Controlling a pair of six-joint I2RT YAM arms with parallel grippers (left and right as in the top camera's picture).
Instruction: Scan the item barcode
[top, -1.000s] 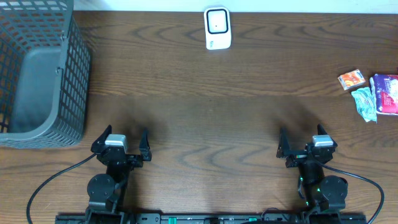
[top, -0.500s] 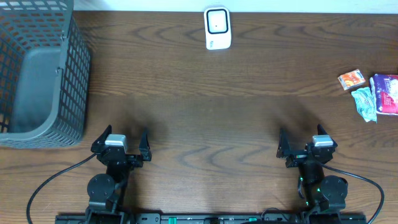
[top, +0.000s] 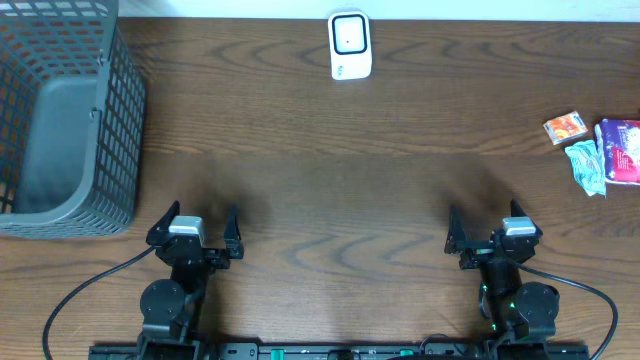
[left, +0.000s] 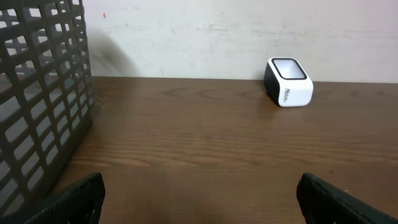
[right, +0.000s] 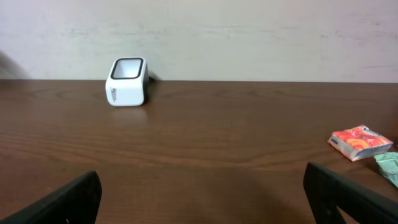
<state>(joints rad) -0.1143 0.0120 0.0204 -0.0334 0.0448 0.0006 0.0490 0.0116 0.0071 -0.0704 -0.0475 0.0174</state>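
Light is even and diffuse, moderately bright. Two soft, faint shadows lie on the tabletop (top: 330, 130) in the overhead view. Wrist views look slightly soft.

Grey mesh basket (top: 125, 140), far left

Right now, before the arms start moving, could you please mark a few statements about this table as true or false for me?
1. The white barcode scanner stands near the far edge of the table. True.
2. The left claw is shut on the orange packet. False: that claw is open and holds nothing; the packet lies on the table at the right end.
3. The grey mesh basket sits at the left end of the table. True.
4. The right claw is holding the scanner. False: it is open and empty at the near edge, well apart from the scanner.
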